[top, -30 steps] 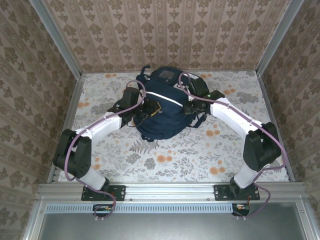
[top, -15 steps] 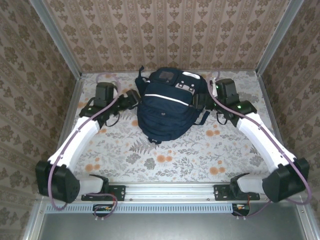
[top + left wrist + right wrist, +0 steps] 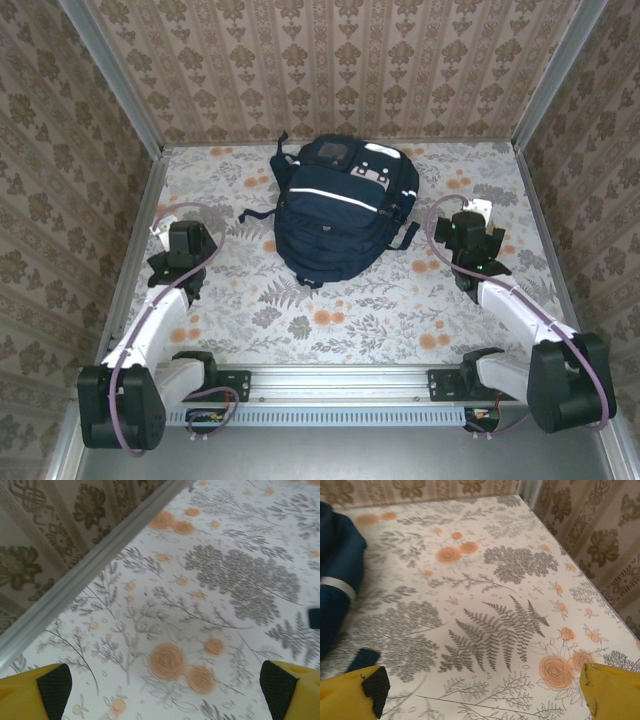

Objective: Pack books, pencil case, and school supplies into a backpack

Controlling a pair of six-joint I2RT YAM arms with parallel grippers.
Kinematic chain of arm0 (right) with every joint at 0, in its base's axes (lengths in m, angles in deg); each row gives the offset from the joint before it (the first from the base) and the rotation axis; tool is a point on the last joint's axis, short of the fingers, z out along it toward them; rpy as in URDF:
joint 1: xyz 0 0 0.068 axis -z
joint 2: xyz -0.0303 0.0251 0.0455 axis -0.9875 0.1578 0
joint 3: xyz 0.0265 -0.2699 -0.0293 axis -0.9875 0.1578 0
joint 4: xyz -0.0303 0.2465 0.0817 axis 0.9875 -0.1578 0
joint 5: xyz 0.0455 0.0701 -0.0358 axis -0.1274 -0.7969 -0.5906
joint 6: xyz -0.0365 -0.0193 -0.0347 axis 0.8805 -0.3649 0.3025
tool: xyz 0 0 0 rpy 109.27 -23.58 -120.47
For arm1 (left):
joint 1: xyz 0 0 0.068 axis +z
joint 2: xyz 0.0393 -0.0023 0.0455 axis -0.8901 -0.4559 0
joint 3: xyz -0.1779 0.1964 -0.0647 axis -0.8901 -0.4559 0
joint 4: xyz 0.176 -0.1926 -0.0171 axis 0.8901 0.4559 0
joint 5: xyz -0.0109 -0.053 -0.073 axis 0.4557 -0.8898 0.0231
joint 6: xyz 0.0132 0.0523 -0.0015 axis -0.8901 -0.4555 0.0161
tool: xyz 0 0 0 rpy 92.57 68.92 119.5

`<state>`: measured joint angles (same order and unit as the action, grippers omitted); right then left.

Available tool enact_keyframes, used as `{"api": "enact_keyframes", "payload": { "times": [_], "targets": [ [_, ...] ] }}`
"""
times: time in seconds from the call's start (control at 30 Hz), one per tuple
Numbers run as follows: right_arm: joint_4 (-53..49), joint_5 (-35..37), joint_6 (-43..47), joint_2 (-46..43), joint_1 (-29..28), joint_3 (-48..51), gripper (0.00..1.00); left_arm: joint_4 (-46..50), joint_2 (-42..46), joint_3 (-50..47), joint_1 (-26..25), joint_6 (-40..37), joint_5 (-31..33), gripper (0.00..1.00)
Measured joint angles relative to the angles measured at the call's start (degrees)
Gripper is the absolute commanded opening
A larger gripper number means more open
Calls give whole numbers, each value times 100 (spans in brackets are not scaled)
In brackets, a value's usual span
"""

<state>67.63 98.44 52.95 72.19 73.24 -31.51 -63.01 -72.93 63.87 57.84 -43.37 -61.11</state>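
Left gripper [image 3: 165, 690] splayed over floral table [image 3: 225, 570].

backpack [image 3: 340, 215] occupying far centre, bare tabletop [image 3: 335, 305] either side and in front

Floral-cloth table [image 3: 350, 310]; navy backpack [image 3: 335, 215] lying on it.

Left of the jaws of the right gripper [image 3: 482, 690], the backpack [image 3: 332, 555] runs off the frame edge, and a dark blue tab [image 3: 362, 659] sits partly behind one jaw. Above the right jaw of the left gripper [image 3: 165, 690], a dark blue sliver [image 3: 314, 618] is cut off and unidentifiable.
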Motion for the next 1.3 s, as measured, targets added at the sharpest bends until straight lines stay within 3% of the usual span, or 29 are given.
{"api": "enact_keyframes", "payload": {
  "times": [0.23,0.6,0.93,1.3],
  "targets": [
    [1851,-96,369,1001,98,610,99,-2337,-769,-894,140,-1213,-271,100],
    [3818,-1137,772,1838,195,935,100,-5298,-1663,-1657,365,-2249,-1851,100],
    [4382,-1425,809,2149,330,1010,100,-6212,-2870,-1517,439,-2409,-2264,100],
    [4339,-1471,802,2157,422,933,100,-5984,-2929,-1056,238,-2461,-1910,100]
  ]
}}
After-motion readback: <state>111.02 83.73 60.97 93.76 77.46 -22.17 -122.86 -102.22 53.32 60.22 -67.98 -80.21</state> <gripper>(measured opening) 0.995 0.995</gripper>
